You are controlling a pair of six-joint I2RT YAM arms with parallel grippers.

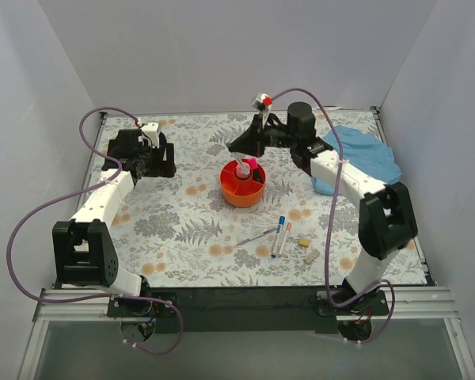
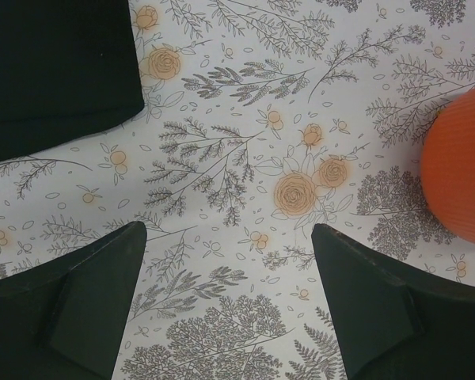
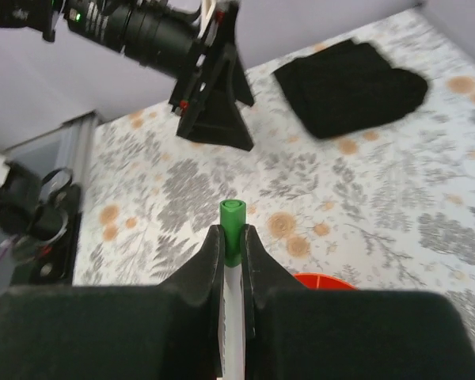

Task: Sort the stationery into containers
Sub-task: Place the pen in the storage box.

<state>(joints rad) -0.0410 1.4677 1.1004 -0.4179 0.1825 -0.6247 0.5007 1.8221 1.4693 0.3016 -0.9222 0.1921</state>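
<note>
The round orange tray [image 1: 242, 192] stands mid-table with two pink items [image 1: 245, 167] upright in it. My right gripper [image 1: 231, 147] hovers just behind and left of the tray, shut on a thin pen with a green cap [image 3: 233, 226]. In the right wrist view the cap sticks out past the gripper [image 3: 231, 237], with the tray rim [image 3: 324, 280] just below. A blue-capped pen [image 1: 279, 230], an orange-capped pen [image 1: 286, 234], a thin lilac-grey pen [image 1: 256, 236] and two beige erasers [image 1: 304, 241] lie at front right. My left gripper [image 2: 228, 233] is open and empty over bare table at the far left.
A black cloth [image 1: 165, 164] lies under the left arm's wrist and shows in the left wrist view [image 2: 55, 71]. A light blue cloth [image 1: 366, 155] lies at back right under the right arm. The tray's side [image 2: 459, 166] is at the right edge of the left wrist view.
</note>
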